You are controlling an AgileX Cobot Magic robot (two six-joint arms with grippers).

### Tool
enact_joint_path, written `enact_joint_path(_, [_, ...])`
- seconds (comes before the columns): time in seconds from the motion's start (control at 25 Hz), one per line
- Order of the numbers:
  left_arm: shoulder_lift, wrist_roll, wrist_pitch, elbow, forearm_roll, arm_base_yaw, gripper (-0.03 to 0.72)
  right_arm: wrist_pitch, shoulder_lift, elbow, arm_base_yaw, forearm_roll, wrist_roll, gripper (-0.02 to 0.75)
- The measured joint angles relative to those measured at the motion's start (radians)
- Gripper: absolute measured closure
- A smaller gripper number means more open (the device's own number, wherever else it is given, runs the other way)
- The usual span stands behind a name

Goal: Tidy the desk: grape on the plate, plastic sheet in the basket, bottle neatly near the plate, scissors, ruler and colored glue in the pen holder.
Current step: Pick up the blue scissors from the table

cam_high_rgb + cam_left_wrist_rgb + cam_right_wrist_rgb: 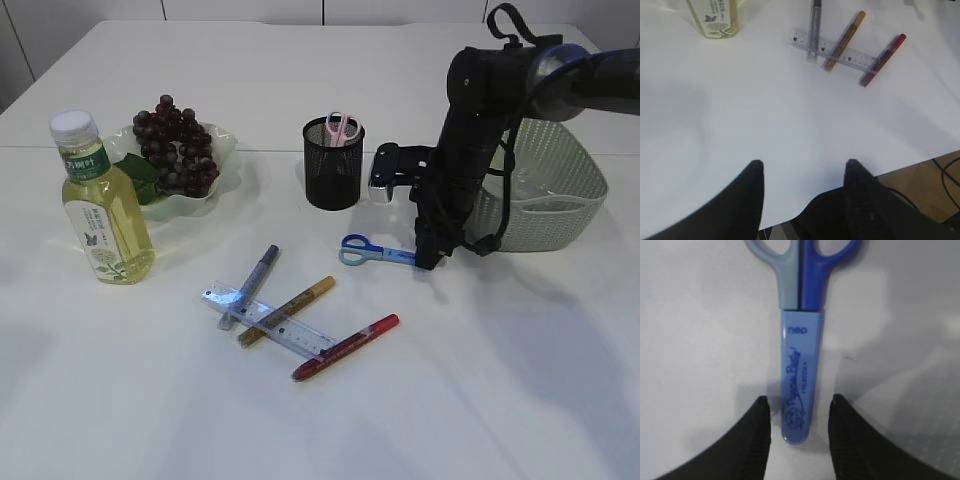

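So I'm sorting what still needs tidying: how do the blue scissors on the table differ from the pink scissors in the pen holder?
The blue scissors lie flat on the table; the pink scissors stand in the black mesh pen holder, handles up.
The blue scissors are in full view, with a blue sheath over the blades; only the handles of the pink scissors show.
The right hand straddles the sheath tip of the blue scissors; nothing is at the pink scissors.

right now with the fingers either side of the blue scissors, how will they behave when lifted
The blue scissors look stiff, so they probably lift as one piece. The smooth plastic blade cover may be slippery between the fingers. Gripped near the cover's tip, the handle end may droop, since the handles lie well beyond the right gripper.
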Motion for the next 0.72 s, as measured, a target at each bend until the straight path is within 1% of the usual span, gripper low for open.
enact_joint_path(0.32, [0.0,0.0,0.0,0.0,0.0,0.0,0.309,-0.011,0.0,0.0,0.0,-0.002,-0.004,0.415])
enact_joint_path(0.72, [0.0,0.0,0.0,0.0,-0.001,0.0,0.32,0.011,0.0,0.0,0.0,0.004,-0.009,0.415])
